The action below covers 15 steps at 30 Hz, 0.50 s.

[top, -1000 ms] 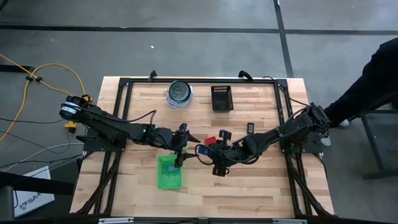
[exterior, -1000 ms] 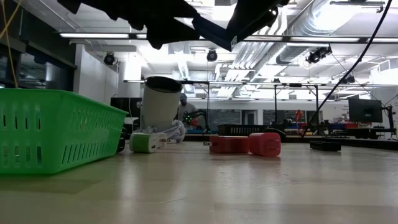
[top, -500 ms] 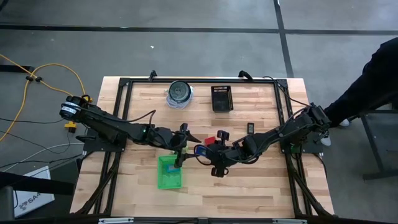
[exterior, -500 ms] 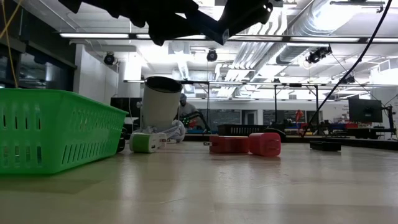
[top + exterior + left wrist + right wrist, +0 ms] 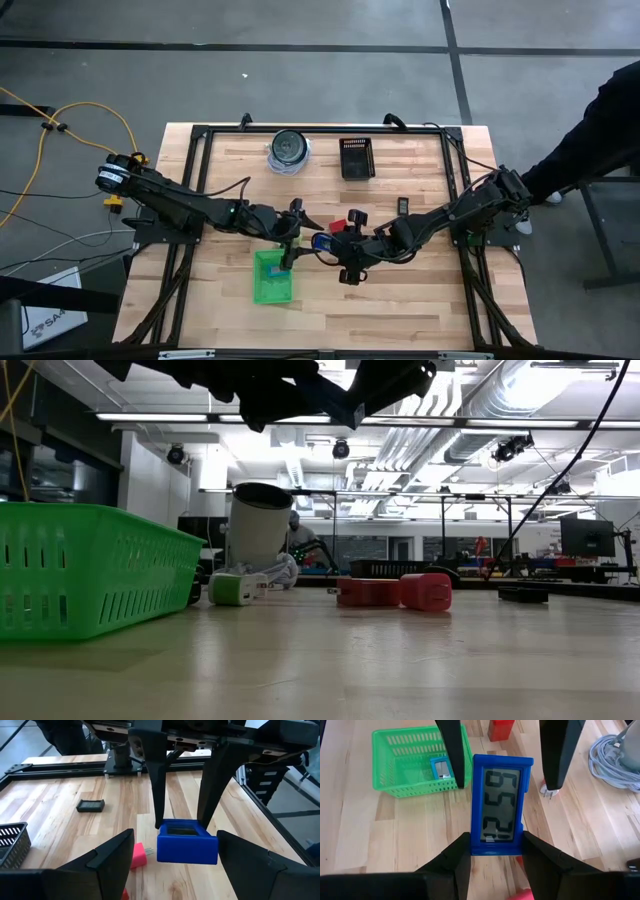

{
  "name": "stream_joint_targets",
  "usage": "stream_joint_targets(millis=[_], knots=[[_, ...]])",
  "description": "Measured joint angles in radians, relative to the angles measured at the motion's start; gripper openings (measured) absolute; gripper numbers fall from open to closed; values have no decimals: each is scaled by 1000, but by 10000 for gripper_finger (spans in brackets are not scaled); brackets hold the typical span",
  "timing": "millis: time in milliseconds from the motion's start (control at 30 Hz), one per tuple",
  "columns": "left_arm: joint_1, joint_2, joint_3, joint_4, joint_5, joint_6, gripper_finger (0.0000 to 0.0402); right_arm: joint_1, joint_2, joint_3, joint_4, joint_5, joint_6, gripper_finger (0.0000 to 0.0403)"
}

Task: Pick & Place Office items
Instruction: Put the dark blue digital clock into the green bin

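- Pale wooden planks form the table top (image 5: 400, 290), which is framed by a black metal rail and stands on a grey concrete floor.
- Nearest the front edge, a green perforated plastic tray (image 5: 273, 277) is seen on the wood; a small blue-framed rectangular piece (image 5: 441, 769) lies inside it.
- Over the tray's far rim the left gripper (image 5: 290, 243) is held, its two dark fingers (image 5: 112, 857) spread wide with the blue clock between them.
- Just beside it, towards the table's middle, the right gripper (image 5: 330, 243) is closed on a blue rectangular digital clock with a grey display (image 5: 501, 804); the clock is clamped by its lower end between the two fingers and is carried above the wood, between the left gripper's open fingers.
- Just beyond the two grippers, red blocks (image 5: 394, 591) rest on the table, and a pink block with metal prongs (image 5: 138, 855) lies near them.
- A small white and green piece (image 5: 234, 589) is seen in the low view, near a coiled cable.
- Farther right, a small flat black piece (image 5: 402, 205) lies on the wood.
- At the far edge a round clear-and-dark container (image 5: 288, 148) and a black mesh basket (image 5: 357, 157) are set side by side, well apart from the grippers.
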Motion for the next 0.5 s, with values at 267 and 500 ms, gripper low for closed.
stream_joint_targets(millis=[267, 500], knots=[[0, 0, 0, -2, 15, 0, 275, 0, 0, 0, 2, 0, 0, 142], [0, 0, 0, -1, 31, -2, 275, 0, 0, 0, 7, 1, -3, 142]])
